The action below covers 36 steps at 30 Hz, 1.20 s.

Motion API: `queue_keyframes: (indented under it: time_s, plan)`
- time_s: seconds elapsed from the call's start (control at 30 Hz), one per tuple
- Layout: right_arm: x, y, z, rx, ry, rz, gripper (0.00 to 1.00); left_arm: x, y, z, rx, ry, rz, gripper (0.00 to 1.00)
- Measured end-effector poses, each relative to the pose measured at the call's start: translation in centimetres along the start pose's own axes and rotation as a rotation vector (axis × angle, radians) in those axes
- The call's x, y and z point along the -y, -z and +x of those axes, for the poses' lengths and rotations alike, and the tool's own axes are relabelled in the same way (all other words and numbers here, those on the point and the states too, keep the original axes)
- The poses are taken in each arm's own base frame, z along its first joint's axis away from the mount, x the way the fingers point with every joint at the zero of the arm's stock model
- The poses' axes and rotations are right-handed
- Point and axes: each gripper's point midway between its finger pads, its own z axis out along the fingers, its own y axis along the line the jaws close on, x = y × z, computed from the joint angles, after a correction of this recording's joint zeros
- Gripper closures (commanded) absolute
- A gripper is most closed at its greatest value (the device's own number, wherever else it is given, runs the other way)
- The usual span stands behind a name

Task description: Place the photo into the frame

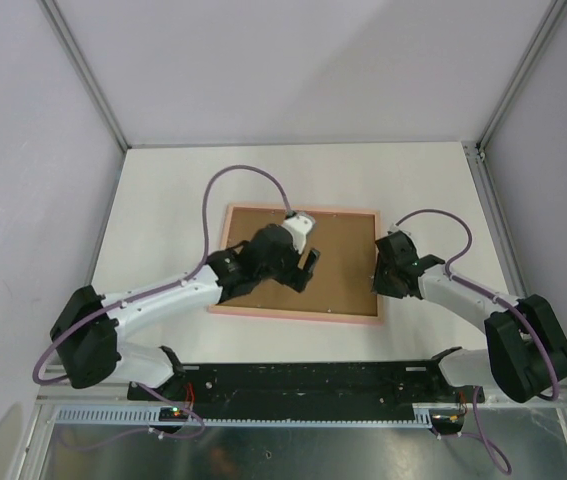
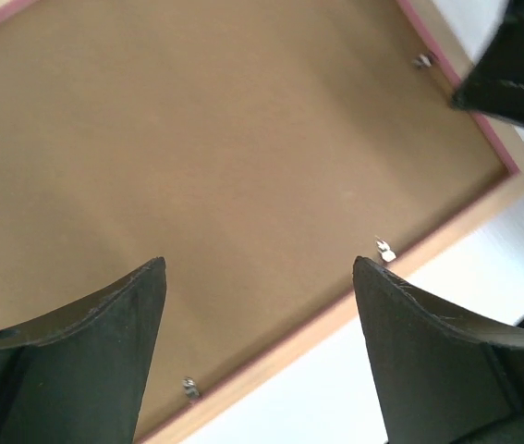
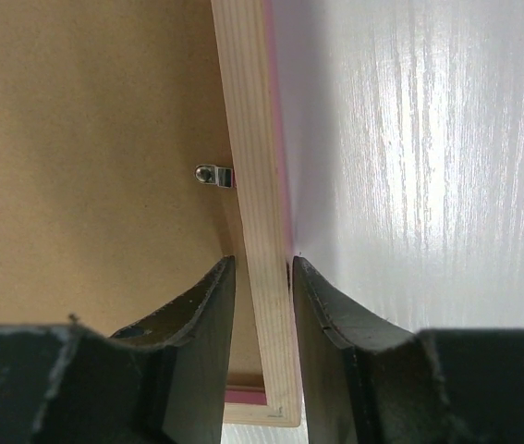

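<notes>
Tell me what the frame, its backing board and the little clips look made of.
Frame: pale, seemingly unfinished wood with fine straight grain showing, and a pink-painted outer edge. Backing board: matte brown and finely speckled, probably hardboard or fibreboard. Clips: bright, reflective silver, so likely metal.

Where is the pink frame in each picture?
Top external: the frame lies flat in the middle of the table, between the two arms.
Left wrist: the frame shows as a rail slanting from bottom left up to the right edge.
Right wrist: the frame shows as a rail running top to bottom, near the centre.
Shared landmark: the brown backing board.
</notes>
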Motion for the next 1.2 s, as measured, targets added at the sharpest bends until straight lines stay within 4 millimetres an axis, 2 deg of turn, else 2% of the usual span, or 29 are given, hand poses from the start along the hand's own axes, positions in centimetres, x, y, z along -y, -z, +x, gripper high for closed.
queue_keyframes:
  time_s: [0.2, 0.4, 0.53, 0.67, 0.93, 1.07, 1.2]
  plan:
    - [0.2, 0.0, 0.3, -0.007, 0.003, 0.014, 0.79, 5.1, 1.1, 1.8, 0.002, -0.132, 0.085, 0.13]
    - [0.1, 0.0, 0.3, -0.005, 0.011, 0.011, 0.98, 10.0, 1.7, 4.4, 0.012, -0.300, 0.149, 0.04]
    - [0.2, 0.3, 0.3, -0.017, 0.013, 0.016, 1.00, 12.8, 1.4, 6.8, 0.007, -0.440, 0.163, 0.02]
    - [0.2, 1.3, 0.0, -0.040, 0.022, 0.035, 1.00, 14.6, 0.9, 8.3, 0.027, -0.578, 0.148, 0.01]
    - [-1.0, 4.4, -3.2, -0.006, 0.039, 0.032, 1.00, 16.8, -0.5, 10.2, 0.120, -0.831, 0.058, 0.01]
    - [-1.1, 5.1, -3.7, -0.005, 0.036, 0.028, 1.00, 16.3, -1.9, 10.3, 0.156, -0.903, -0.039, 0.01]
    - [-0.8, 5.7, -3.4, -0.024, 0.031, 0.027, 1.00, 14.7, -2.9, 10.0, 0.186, -0.947, -0.148, 0.03]
